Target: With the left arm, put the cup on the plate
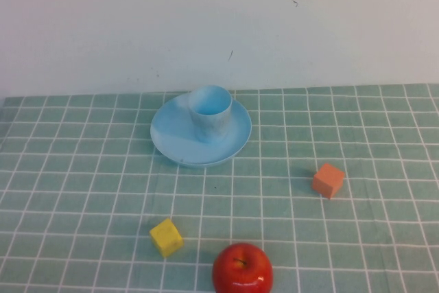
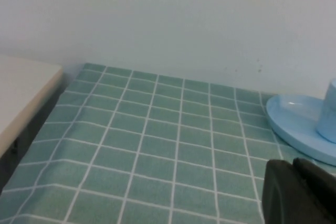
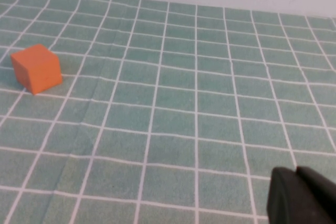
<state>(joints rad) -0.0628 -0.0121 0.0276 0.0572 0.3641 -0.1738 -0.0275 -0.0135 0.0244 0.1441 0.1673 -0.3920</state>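
Left gripper: only a dark, blackish corner of it shows in the left wrist view, low over the green checked tabletop; it is clenched shut; it holds nothing visible and touches neither the cup nor the plate, both cut off by that view's edge. Right gripper: likewise a dark corner only in the right wrist view, over bare cloth; it is shut too; the orange cube lies well apart from it. Neither arm shows in the high view.

Cup: light blue tumbler, upright, mouth up, standing on the light blue plate, toward its far side; plate sits flat on the tabletop near the far edge by the white wall.

Others: orange cube to the robot's right of the plate; yellow cube nearer the robot; red apple beside it, partly cut off by the near edge of the high view.
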